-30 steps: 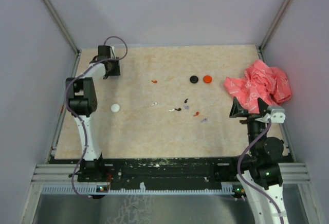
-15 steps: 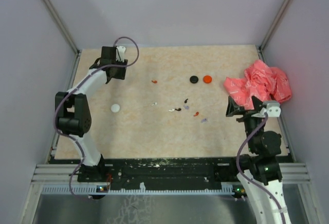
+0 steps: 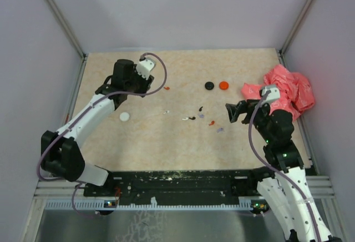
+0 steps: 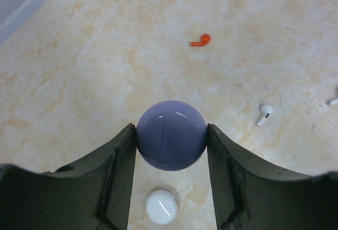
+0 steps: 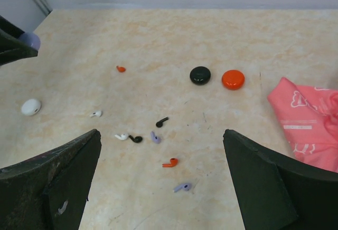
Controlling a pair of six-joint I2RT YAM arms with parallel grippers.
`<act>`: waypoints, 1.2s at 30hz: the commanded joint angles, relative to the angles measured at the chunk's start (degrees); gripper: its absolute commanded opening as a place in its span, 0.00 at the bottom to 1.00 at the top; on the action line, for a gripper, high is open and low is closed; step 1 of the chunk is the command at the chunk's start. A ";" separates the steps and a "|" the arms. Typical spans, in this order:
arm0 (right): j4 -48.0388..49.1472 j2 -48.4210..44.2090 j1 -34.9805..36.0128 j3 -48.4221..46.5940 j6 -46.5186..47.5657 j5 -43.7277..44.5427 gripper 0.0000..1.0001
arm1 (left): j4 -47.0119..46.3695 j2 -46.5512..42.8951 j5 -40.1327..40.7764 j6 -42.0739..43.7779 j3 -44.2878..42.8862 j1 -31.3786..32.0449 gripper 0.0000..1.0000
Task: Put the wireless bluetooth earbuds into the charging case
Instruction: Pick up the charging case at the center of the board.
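Now a round lilac case [image 4: 171, 135] is clamped in the left gripper [image 4: 171, 131]; the right gripper [image 5: 161, 135] is spread wide, empty. Earbuds [image 5: 161, 121] lie scattered on the table [image 5: 158, 40]; a lilac earbud [image 5: 183, 187] should be picked next.

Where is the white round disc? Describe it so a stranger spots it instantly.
On the left half of the table, beside the left arm, the white round disc lies alone. It is the only white disc, far bigger than the stemmed earbuds to its right.
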State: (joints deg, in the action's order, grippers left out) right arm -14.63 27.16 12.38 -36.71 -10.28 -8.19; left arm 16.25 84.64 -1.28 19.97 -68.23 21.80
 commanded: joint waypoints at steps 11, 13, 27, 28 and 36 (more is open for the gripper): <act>-3.76 14.28 0.54 -6.40 -8.83 -5.93 0.96 | -10.98 -20.74 -19.98 17.43 14.22 6.28 0.49; -1.16 15.76 0.51 -6.20 -8.67 -9.50 0.95 | -12.31 -22.67 -22.10 20.09 15.77 7.16 0.48; 3.58 32.33 7.03 -17.91 -7.66 -25.41 0.92 | -19.53 -27.07 -25.63 38.74 23.42 14.51 0.45; 3.43 33.52 7.84 -19.12 -7.53 -25.93 0.92 | -19.47 -27.00 -25.28 39.32 23.33 15.18 0.45; 7.71 38.05 14.71 -23.77 -8.38 -28.89 0.85 | -17.06 -24.84 -22.21 43.71 20.70 19.99 0.46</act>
State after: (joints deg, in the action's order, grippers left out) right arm -13.08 64.55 24.36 -57.08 -18.11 -34.02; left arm -1.30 58.59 -25.10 59.51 -45.08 39.83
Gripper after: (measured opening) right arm 0.871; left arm 0.572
